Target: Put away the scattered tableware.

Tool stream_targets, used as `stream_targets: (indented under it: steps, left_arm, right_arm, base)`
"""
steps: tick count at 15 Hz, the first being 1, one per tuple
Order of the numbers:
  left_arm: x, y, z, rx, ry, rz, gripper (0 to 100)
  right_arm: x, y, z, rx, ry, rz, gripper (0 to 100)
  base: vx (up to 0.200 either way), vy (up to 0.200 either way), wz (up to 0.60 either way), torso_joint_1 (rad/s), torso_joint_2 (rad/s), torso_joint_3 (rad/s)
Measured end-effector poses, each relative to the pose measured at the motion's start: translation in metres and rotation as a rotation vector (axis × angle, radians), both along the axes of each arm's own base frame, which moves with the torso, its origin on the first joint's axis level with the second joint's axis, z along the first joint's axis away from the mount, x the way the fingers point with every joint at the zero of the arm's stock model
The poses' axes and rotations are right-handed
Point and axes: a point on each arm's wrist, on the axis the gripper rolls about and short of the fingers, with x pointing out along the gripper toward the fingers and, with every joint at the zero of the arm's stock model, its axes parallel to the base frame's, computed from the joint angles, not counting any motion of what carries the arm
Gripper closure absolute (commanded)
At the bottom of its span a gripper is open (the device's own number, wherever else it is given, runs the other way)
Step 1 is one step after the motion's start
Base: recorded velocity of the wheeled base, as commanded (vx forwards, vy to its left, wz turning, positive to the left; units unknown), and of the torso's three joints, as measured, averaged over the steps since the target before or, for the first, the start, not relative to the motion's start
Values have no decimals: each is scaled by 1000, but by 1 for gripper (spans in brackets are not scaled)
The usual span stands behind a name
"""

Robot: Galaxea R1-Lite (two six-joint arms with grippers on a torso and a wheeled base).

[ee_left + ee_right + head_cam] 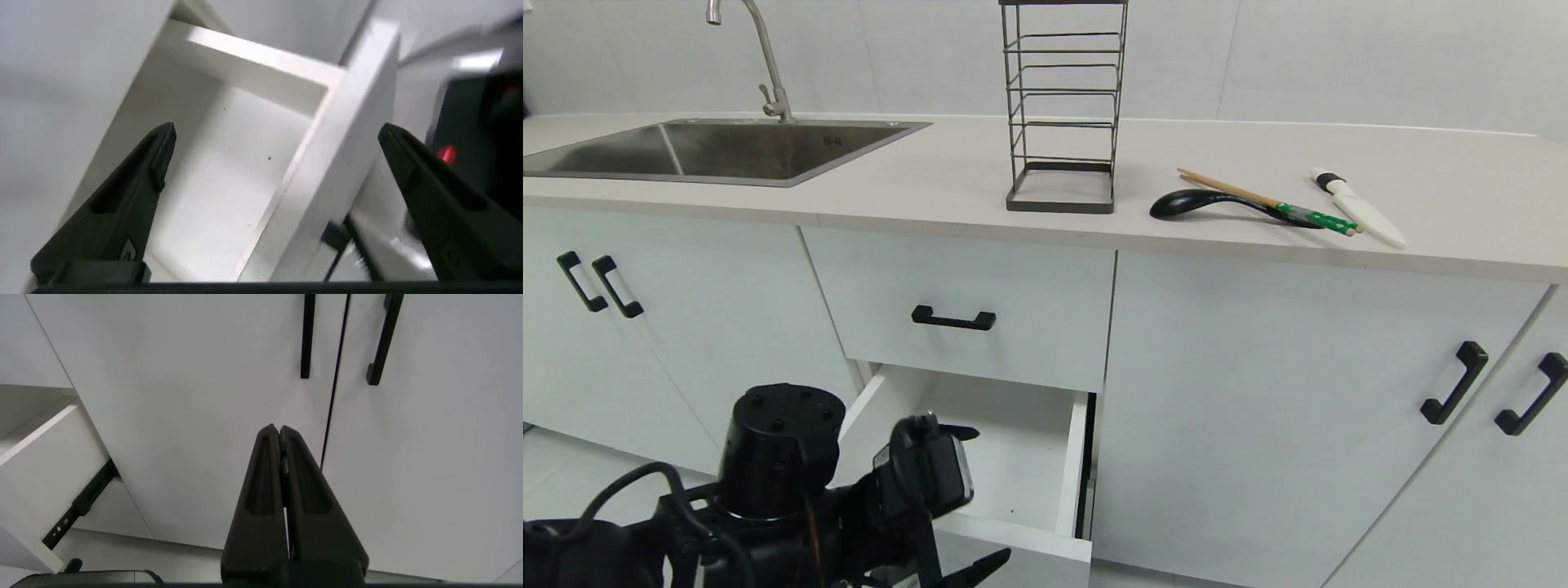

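left claw [276, 139] spread wide, empty, over open drawer [1005, 457] | right claw [282, 437] pinched closed, empty | spoon [1201, 202], chopsticks [1258, 198], knife [1364, 212] on bench [1462, 180] near front edge | risk: chopsticks cross spoon handle; lifting one may knock others off

Right gripper [280, 429]: fingers pressed together, nothing between them, facing white cabinet doors [204, 376]. Two black vertical handles [306, 335] [382, 339] flank the door seam. To one side is an open white drawer [41, 449] with its black slide rail [82, 502] exposed.
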Motion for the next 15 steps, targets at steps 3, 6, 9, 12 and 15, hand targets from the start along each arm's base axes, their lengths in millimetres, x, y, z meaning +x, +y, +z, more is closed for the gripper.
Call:
stream_targets:
  steps: [3, 6, 9, 12, 15]
  left_arm:
    - [-4, 6, 23, -269, 158, 128, 0]
    - [-3, 22, 44, -520, 223, 245, 0]
    - [-8, 48, 41, -590, 157, 347, 0]
    - [-19, 72, 44, -600, 61, 426, 0]
    - [-41, 98, 50, -602, -61, 499, 0]
  right_arm:
    - [0, 0, 0, 0, 0, 0, 100]
    - [0, 0, 0, 0, 0, 0, 100]
    - [0, 0, 0, 0, 0, 0, 100]
    - [0, 0, 0, 0, 0, 0, 100]
    - [0, 0, 0, 0, 0, 0, 100]
  base:
    - [0, 0, 0, 0, 0, 0]
    - [0, 0, 0, 0, 0, 0]
    - [0, 0, 0, 0, 0, 0]
    - [0, 0, 0, 0, 0, 0]
    - [0, 0, 0, 0, 0, 0]
